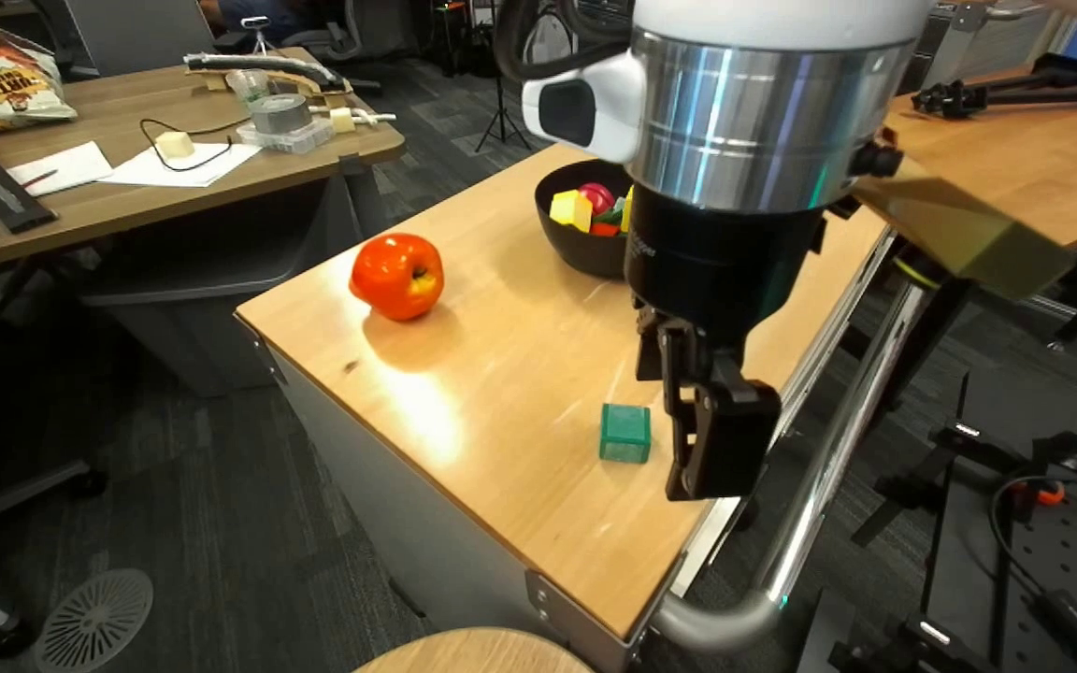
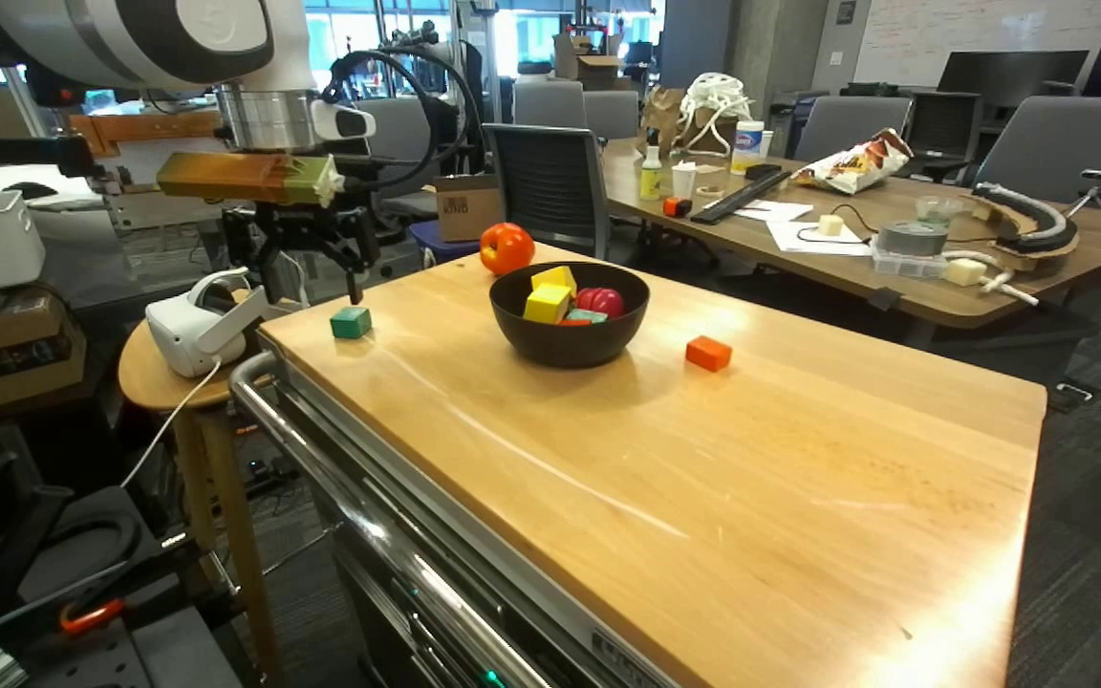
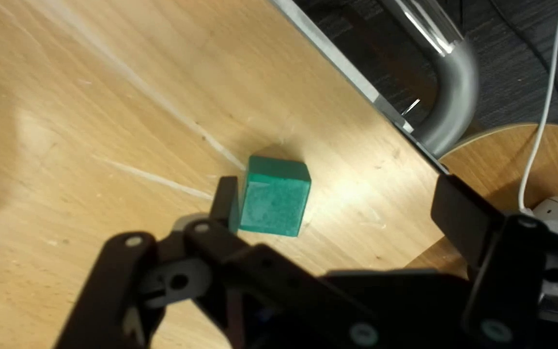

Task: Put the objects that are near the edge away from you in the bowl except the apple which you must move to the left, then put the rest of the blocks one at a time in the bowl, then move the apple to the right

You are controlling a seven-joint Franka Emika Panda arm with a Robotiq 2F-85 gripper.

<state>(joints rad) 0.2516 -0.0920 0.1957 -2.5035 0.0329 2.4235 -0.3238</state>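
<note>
A green cube rests on the wooden table near its corner. My gripper hangs above it, wide open and holding nothing; in the wrist view the cube appears close beside the left finger. Both exterior views show the fingertips higher than the tabletop. Inside the black bowl are two yellow blocks, the dark red toy fruit, and partly hidden green and red-orange pieces. The apple stands on the table at its far side. A red-orange block lies beside the bowl.
A metal rail runs along one table side. Just past the corner stands a round wooden stool carrying a white headset. A second table with papers and a chip bag is farther off.
</note>
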